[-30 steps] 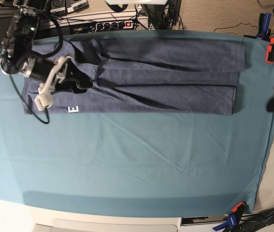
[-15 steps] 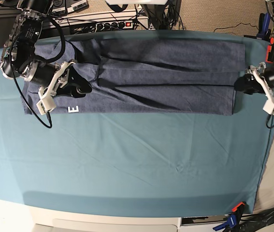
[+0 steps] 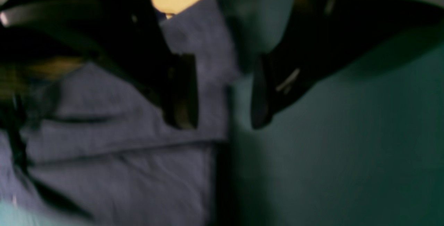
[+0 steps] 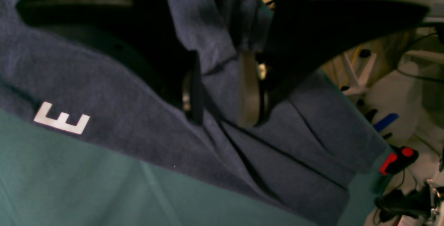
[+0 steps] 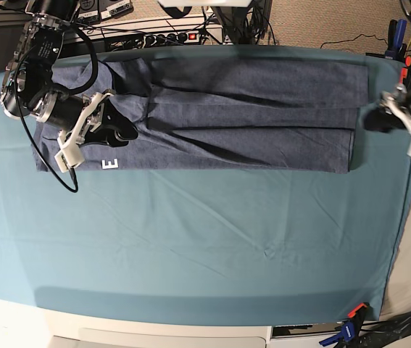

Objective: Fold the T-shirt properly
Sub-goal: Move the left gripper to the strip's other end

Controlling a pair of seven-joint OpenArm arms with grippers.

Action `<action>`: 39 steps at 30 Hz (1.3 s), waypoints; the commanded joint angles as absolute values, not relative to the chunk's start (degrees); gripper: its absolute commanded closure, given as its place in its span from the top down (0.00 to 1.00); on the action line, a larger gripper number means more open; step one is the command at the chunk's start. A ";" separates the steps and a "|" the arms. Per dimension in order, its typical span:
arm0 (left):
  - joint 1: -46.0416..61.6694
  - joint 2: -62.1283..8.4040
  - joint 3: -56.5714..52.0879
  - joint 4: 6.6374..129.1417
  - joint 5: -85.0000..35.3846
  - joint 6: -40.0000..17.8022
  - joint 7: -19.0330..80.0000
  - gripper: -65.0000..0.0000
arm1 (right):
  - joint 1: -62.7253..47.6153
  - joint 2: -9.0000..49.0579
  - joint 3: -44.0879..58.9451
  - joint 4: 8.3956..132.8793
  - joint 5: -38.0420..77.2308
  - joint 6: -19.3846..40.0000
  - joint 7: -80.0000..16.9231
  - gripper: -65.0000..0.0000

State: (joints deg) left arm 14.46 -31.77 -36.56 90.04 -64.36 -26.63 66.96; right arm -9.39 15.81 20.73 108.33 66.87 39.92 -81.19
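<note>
A large heathered slate-blue cotton T-shirt point(image 5: 212, 116) lies folded into a long band across the far half of the surface, which is draped in a plain teal cloth point(image 5: 191, 246); a single white block letter "E" point(image 5: 111, 164) shows near the band's end on the base view's left.

The right claw point(image 5: 111, 123) sits at that end, its jaws parted above the grey-blue fabric point(image 4: 222, 66), which the right wrist view shows lying below the two fingers. It has shifted slightly over the last second.

The larger change is at the other end. The left claw point(image 5: 401, 116), which half a second ago was higher and close against the band's near corner, has swung toward the far corner of the short edge and now hangs just off the cloth's end. Its jaws stand spread with nothing between them; the left wrist view, though blurred, shows one finger point(image 3: 180, 90) over the shirt's edge and the other over bare teal cloth, straddling the hem without gripping it.

By the look of it, neither end of the band is held. The next fold, end over end, likely waits on the left claw closing on its corner; a miss there would leave the band dragged from one side only.
</note>
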 commanded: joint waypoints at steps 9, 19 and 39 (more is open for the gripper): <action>12.64 -35.07 -53.47 90.85 -59.42 -24.86 61.80 0.42 | -8.88 16.34 21.06 109.16 67.88 40.00 -80.00 0.29; 12.40 -42.39 -54.94 90.85 -58.08 -22.83 61.17 0.42 | -8.88 16.34 21.06 109.12 67.81 40.00 -80.00 0.29; -5.89 -38.30 -55.05 64.55 -66.65 -23.59 63.90 0.42 | -12.97 16.14 21.08 109.06 59.37 40.00 -79.81 0.29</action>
State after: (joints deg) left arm -5.13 -36.49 -54.76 63.46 -64.90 -22.96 64.71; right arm -13.50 15.62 20.78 108.33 58.24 39.92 -81.17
